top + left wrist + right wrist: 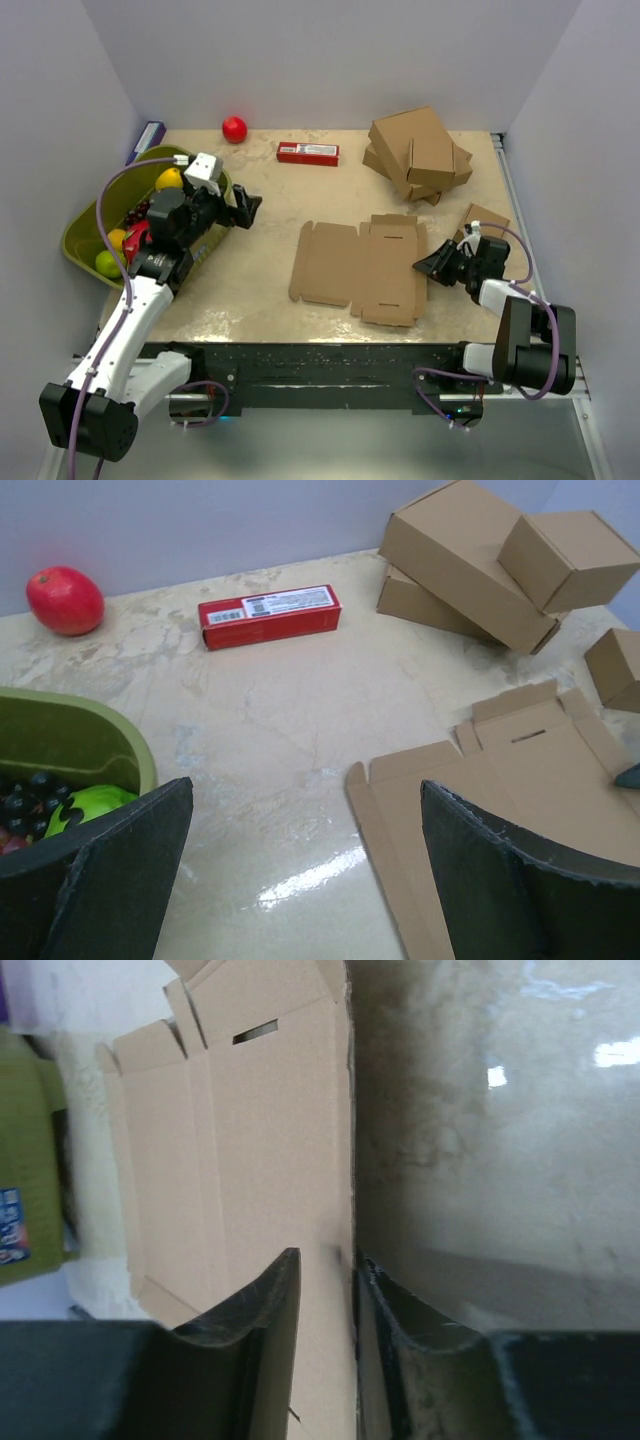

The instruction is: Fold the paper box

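At the near edge of the table (260,265) the 2 arms are rising from their bases, and the right one is reaching only a little way in, its right gripper (428,266) (325,1260) sitting low at the right-hand edge of the paper box (355,265) (520,780) (260,1160). The paper box is lying unfolded, a flat brown cardboard sheet with flaps and slots, in the middle of the table and slightly right of centre. The right gripper's fingers (275,1295) are standing close together, 1 on each side of that edge with a narrow gap between them; I cannot tell whether they are actually pinching the cardboard. Further in and to the left, the left gripper (248,208) (305,800) is hanging above bare table with its jaws spread wide and nothing between them, well apart from the sheet. Just to the left of it a green basket (80,245) (90,715) is sitting at the table's left side, holding a lemon (170,178), a green fruit (107,263) and some dark grapes (25,790). Over on the right, beyond the right gripper, a small brown box (487,222) (615,667) is resting near the table's edge. Behind it a stack of brown boxes (418,152) (470,565) is piled toward the far right corner. A long red carton (307,153) (269,615) is lying near the back, and a round red fruit (234,129) (65,599) is sitting close to the far wall.
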Controlling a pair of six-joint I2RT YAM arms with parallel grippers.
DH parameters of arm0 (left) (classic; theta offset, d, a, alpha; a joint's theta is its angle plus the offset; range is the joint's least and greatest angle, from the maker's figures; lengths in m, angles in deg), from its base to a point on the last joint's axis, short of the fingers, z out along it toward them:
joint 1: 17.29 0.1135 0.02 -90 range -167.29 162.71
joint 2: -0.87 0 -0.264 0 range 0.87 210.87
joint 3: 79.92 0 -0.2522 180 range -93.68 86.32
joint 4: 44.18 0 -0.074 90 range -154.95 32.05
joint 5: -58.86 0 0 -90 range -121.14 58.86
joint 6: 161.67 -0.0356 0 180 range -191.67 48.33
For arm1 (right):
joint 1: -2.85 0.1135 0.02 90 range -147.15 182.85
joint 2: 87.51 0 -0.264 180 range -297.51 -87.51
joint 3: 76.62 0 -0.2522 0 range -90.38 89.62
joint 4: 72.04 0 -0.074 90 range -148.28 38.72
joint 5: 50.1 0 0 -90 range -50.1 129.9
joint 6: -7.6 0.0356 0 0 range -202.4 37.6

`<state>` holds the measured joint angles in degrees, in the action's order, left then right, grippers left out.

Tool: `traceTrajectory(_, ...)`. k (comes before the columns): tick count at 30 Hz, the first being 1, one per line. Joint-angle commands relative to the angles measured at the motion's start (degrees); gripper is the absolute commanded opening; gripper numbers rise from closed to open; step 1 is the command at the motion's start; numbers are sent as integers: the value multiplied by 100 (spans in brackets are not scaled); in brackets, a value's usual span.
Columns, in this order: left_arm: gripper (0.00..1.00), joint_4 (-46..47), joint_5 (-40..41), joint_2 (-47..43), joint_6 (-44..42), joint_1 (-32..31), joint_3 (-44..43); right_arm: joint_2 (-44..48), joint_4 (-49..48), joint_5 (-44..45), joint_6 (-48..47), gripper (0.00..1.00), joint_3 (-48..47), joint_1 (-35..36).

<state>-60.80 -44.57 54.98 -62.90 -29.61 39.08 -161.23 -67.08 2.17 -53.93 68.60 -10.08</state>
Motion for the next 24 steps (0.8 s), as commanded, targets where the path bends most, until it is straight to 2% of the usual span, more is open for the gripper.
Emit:
traceTrajectory(1,100,548,-730,-23,-95,19,49,-205,-1027,-892,150,17,1,-8)
traceTrajectory(4,100,409,-837,108,-218,-25,14,-223,-1221,-1025,238,2,-51,62)
traceTrajectory(5,100,365,-837,135,-244,-43,-21,-222,-1238,-1060,247,0,-78,106)
traceTrajectory(9,100,434,-1099,223,-271,-104,4,-21,-1046,-806,80,0,-253,396)
traceTrajectory(12,100,592,-1565,319,-262,-148,40,120,-633,-351,-192,0,-569,904)
traceTrajectory(15,100,777,-2328,503,-254,-201,57,77,-167,-42,-587,0,-1096,1721)
traceTrajectory(16,100,891,-2818,565,-245,-227,49,15,-70,-23,-675,0,-1402,2063)
traceTrajectory(18,100,918,-3373,749,-245,-271,-4,-230,254,-58,-912,0,-1894,2329)
traceTrajectory(22,100,805,-3632,856,-402,-298,-65,-547,843,-286,-1264,0,-2704,2777)
traceTrajectory(24,100,611,-3318,847,-657,-298,-144,-609,1388,-252,-1589,0,-3221,2953)
